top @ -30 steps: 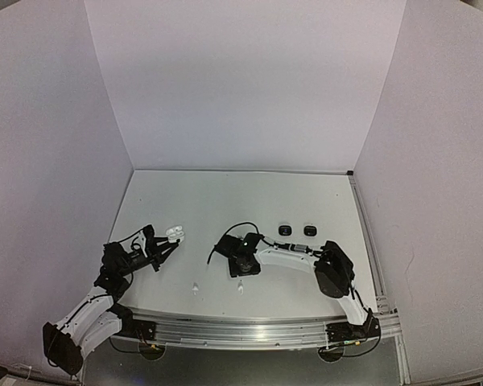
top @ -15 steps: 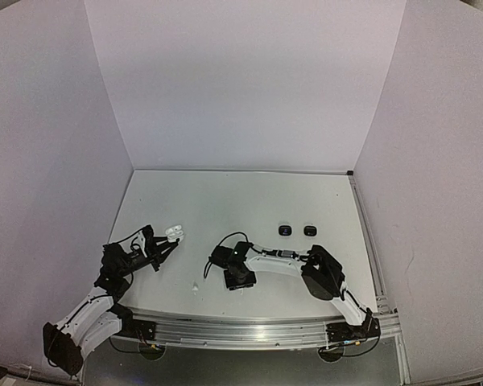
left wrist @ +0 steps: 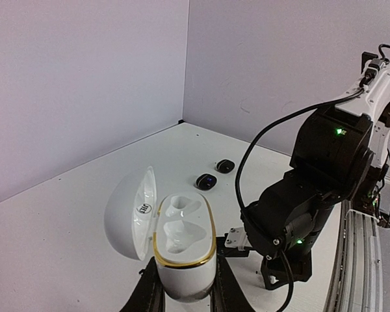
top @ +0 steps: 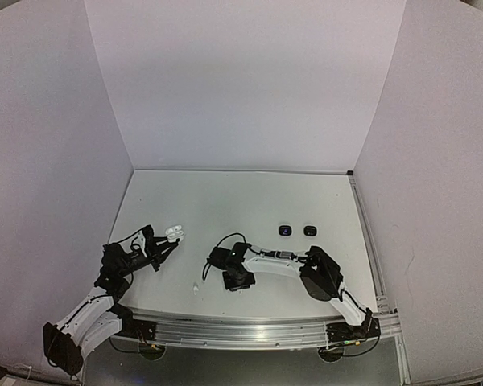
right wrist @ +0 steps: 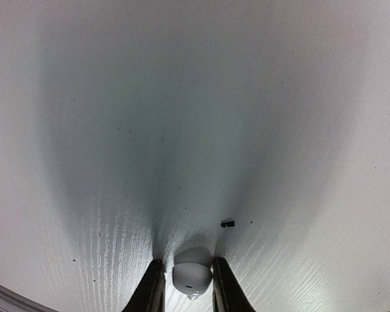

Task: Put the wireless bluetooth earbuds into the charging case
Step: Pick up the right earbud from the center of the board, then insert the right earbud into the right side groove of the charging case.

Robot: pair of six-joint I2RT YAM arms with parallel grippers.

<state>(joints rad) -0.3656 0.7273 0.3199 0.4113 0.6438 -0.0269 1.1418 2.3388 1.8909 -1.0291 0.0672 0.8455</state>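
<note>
A white charging case (left wrist: 182, 237) with a gold rim stands with its lid swung open and both sockets empty. My left gripper (left wrist: 182, 289) is shut on its base and holds it just above the table at the left (top: 175, 234). My right gripper (right wrist: 187, 281) points straight down at the table, and a small white earbud (right wrist: 192, 277) sits between its fingertips, not yet pinched. In the top view that gripper (top: 240, 281) hides this earbud. A second white earbud (top: 195, 287) lies loose near the front edge, between the two arms.
Two small black oval items, one with a blue light (top: 284, 231) (top: 310, 231), lie behind the right arm. White walls enclose the table on three sides. A metal rail (top: 249, 330) runs along the front edge.
The right arm swung left and lowered over the white earbud near the front edge, and its fingers closed in around it. The left arm and the case stayed still.
</note>
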